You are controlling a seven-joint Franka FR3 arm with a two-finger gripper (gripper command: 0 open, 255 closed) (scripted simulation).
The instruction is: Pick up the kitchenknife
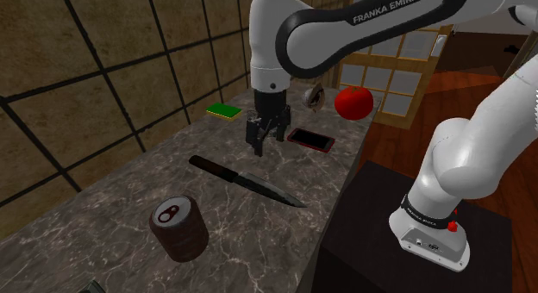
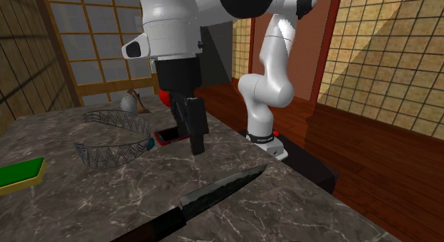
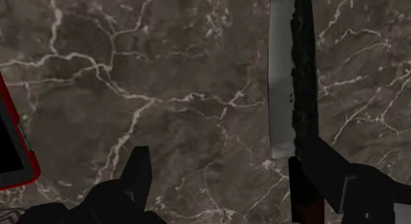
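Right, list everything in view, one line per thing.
Kitchen knife: 1, dark handle, grey blade, flat mid-counter.
Drink can: 1, dark brown-red, counter's near end in the shoulder view.
Sponge: 1, green over yellow, by the wall.
Phone: 1, red-edged, black screen, beyond the gripper.
Red fruit: 1, counter's far end.
Wire rack: 1, grey, near the phone.
Counter: 1, dark marble.
Stand: 1, black, beside the counter.
Arm: 1, white.
Gripper: 1, black, open, above the counter beside the knife.
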